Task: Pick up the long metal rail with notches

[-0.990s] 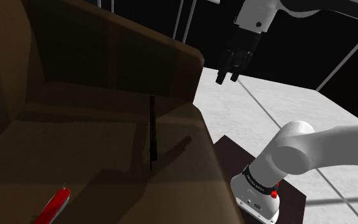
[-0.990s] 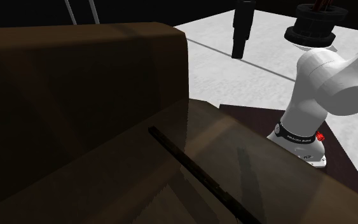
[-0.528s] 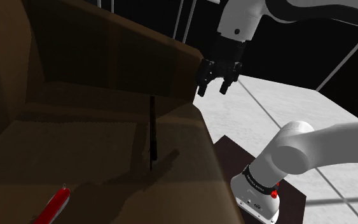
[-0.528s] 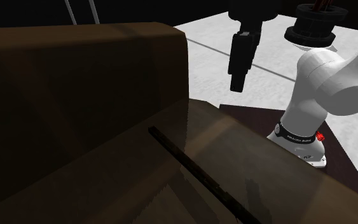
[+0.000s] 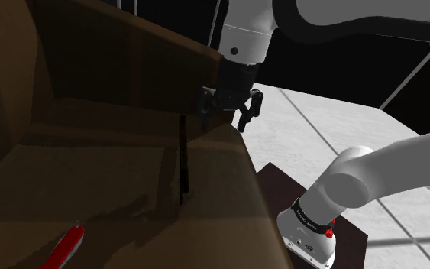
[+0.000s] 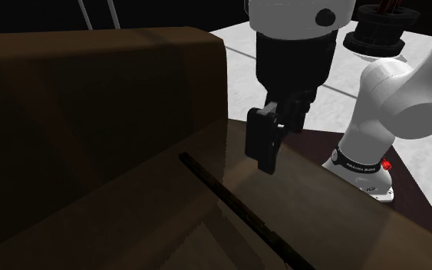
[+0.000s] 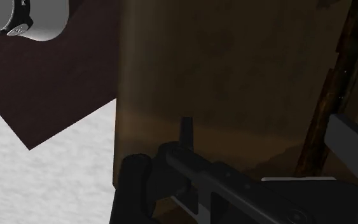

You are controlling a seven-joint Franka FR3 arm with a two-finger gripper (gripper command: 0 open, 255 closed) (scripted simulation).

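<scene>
- shoulder view: one dark notched rail [image 5: 182, 160] lies flat on the brown surface [image 5: 91, 176], running near to far; one red-handled tool [image 5: 64, 246] at near left.
- one gripper [image 5: 224, 122], fingers spread and empty, hangs over the rail's far end, not touching.
- half a second ago it hung farther right, off the surface's edge; now lower, leftward.
- wrist view: rail [image 7: 333, 83] passes close by one finger [image 7: 352, 143].
- second exterior view: gripper [image 6: 266, 157] seen side-on.

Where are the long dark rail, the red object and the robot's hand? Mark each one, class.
rail [image 5: 182, 160]: shoulder view, middle of its length.
red object [image 5: 65, 245]: shoulder view, middle of its red body.
hand [image 5: 224, 123]: shoulder view, midway between its open fingertips.
</scene>
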